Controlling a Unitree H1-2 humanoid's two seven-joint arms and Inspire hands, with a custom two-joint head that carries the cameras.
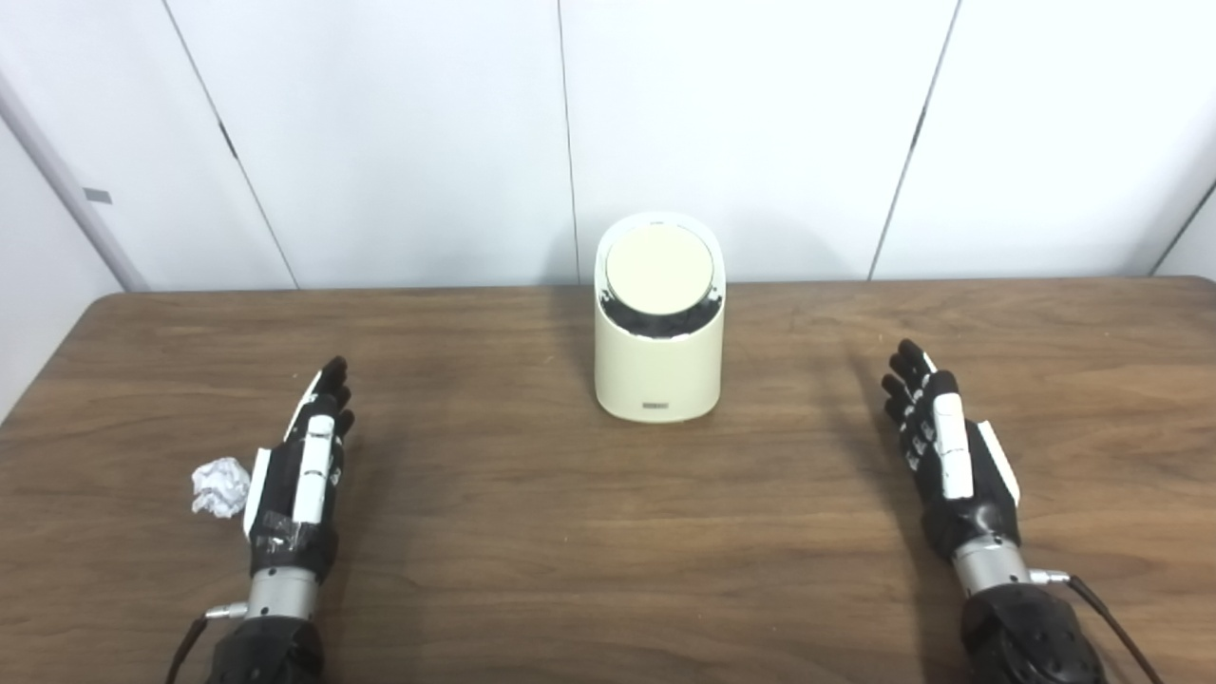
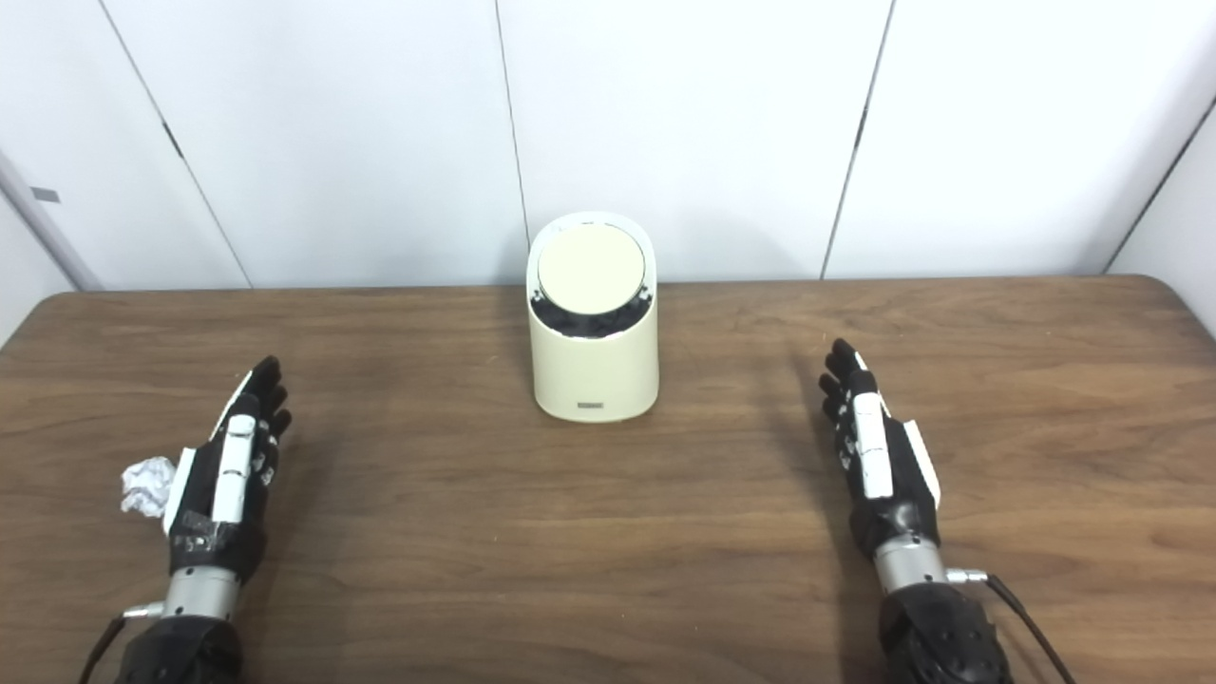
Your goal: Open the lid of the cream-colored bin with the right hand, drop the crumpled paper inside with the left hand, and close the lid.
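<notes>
A cream-colored bin (image 1: 657,366) stands upright at the middle back of the wooden table (image 1: 589,532). Its round lid (image 1: 657,271) is tilted toward me and looks closed, with a dark gap under its lower edge. A crumpled white paper ball (image 1: 219,487) lies on the table at the front left. My left hand (image 1: 306,465) hovers just right of the paper, fingers straight and apart, holding nothing. My right hand (image 1: 940,446) is at the front right, well apart from the bin, fingers extended and empty.
White wall panels (image 1: 741,133) stand behind the table's back edge. The table's rounded back right corner (image 2: 1164,285) shows in the right eye view. Cables (image 1: 1111,622) run from both wrists.
</notes>
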